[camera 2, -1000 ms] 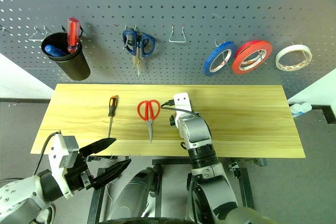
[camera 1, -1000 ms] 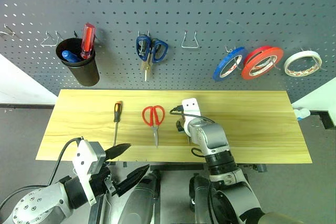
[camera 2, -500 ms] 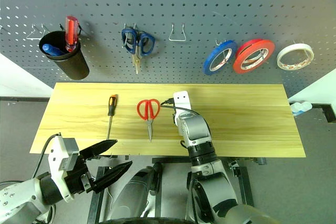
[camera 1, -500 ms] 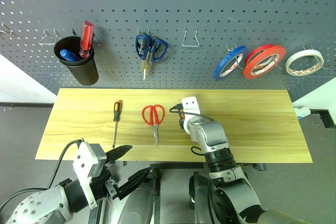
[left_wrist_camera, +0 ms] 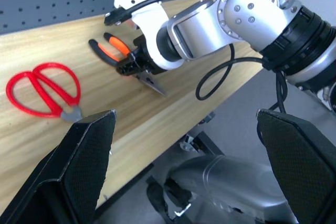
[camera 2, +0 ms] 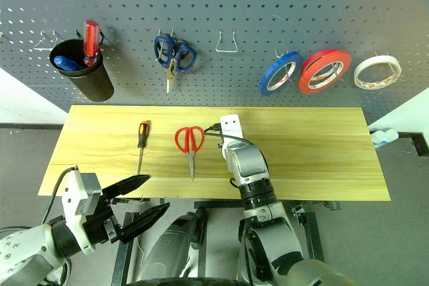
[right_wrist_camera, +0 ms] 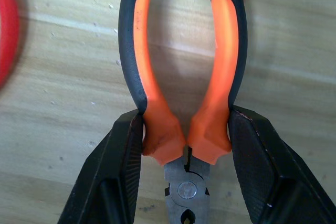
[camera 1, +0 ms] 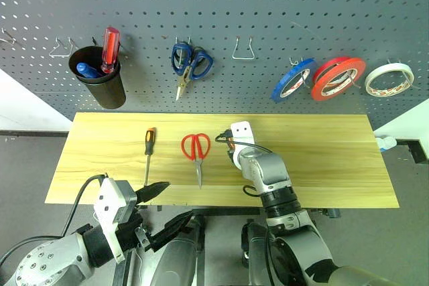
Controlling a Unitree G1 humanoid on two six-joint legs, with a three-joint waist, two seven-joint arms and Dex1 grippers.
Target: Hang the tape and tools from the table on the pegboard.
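Observation:
Orange-and-black pliers [right_wrist_camera: 149, 87] lie on the wooden table [camera 1: 322, 159]. My right gripper [right_wrist_camera: 184, 132] is shut on them, one black finger against each handle just above the pivot; the same grip shows in the left wrist view on the pliers [left_wrist_camera: 113, 51]. Left of them lie the red-handled scissors [camera 1: 196, 149] and the slim screwdriver [camera 1: 149, 152]. The red tape [camera 1: 336, 78] hangs on the pegboard [camera 1: 268, 5]. At the table's front left edge, my left gripper [camera 1: 175, 200] is open and holds nothing.
On the pegboard hang blue-handled scissors [camera 1: 190, 63], a black cup [camera 1: 100, 88] holding a red-handled screwdriver, a blue tape roll [camera 1: 293, 80] and a whitish roll [camera 1: 387, 80]. A wire hook [camera 1: 242, 51] above the pliers is bare.
The blue-handled scissors on the pegboard have tilted, blades swinging left. Both arms have stayed in place.

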